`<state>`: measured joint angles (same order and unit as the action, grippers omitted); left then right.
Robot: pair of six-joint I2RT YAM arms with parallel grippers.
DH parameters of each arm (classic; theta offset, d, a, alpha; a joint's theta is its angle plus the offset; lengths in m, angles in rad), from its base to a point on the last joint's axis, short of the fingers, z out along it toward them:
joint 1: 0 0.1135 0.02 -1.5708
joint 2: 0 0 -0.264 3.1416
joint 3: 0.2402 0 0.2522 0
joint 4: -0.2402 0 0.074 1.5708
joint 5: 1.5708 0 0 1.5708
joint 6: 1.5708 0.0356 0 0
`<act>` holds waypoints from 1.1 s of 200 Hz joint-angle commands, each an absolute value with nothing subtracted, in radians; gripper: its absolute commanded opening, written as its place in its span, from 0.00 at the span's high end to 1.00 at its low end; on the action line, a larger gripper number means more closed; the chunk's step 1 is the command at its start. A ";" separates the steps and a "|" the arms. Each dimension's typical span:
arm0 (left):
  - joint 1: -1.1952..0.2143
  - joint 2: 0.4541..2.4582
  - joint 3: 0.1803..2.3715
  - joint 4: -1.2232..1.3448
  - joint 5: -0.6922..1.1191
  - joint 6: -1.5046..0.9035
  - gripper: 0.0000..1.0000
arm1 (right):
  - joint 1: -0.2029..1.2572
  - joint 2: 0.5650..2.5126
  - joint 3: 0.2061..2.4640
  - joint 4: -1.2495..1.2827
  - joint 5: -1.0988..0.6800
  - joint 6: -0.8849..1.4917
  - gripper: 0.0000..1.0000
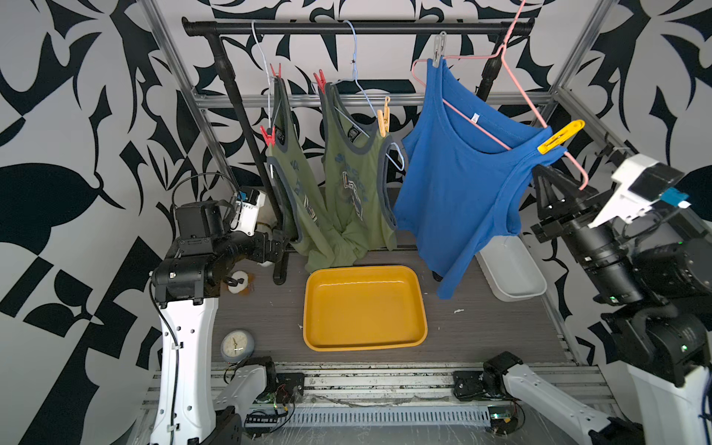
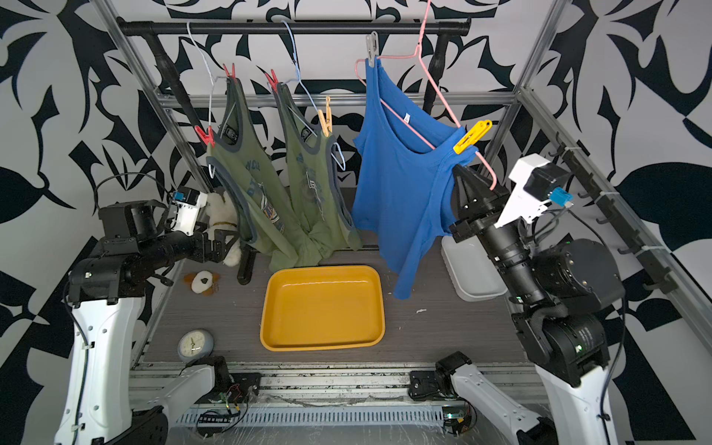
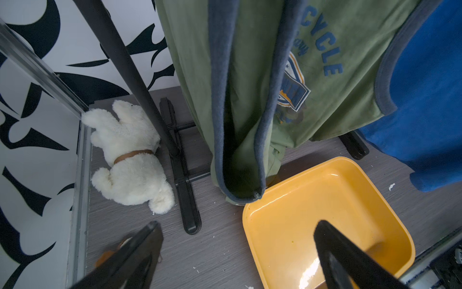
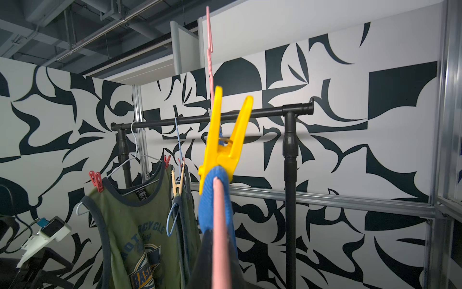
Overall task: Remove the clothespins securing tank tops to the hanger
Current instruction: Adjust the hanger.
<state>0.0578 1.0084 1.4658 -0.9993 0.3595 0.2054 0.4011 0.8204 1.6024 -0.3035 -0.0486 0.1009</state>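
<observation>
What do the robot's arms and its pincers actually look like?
The left arm and right arm have white shells below, black round joints above, and black cables clipped alongside. Each wrist carries a white camera box with a blue plug. The fingers are black tapered wedges.

Blue tank top (image 1: 454, 192) and olive tank tops (image 1: 346, 185): matt knit cloth. Yellow clothespin (image 4: 215, 150): smooth plastic; yellow tray (image 1: 362, 308): glossy plastic. Tabletop (image 1: 481, 327): matt grey wood-grain surface; garment rail (image 1: 358, 27): matt black metal.

We lose the tips of the right gripper (image 4: 218, 241) behind the blurred pink hanger (image 4: 221, 225) and blue tank top (image 4: 206, 205) in its wrist view. In both top views that top half-hides the white bin (image 1: 516, 277).
</observation>
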 commanded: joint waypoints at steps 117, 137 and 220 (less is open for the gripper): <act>0.057 0.951 1.611 -1.058 0.595 0.221 0.01 | 0.406 0.684 1.709 -0.375 -0.131 0.149 1.00; 0.056 0.951 1.654 -1.064 0.620 0.212 0.01 | 0.406 0.675 1.707 -0.391 -0.150 0.162 1.00; 0.057 0.994 1.834 -1.055 0.677 0.149 0.01 | 0.406 0.676 1.689 -0.399 -0.245 0.215 1.00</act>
<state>0.0578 0.9745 1.7805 -1.0470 0.6327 0.1818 0.4011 0.6685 1.6779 -0.5125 -0.1967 0.1833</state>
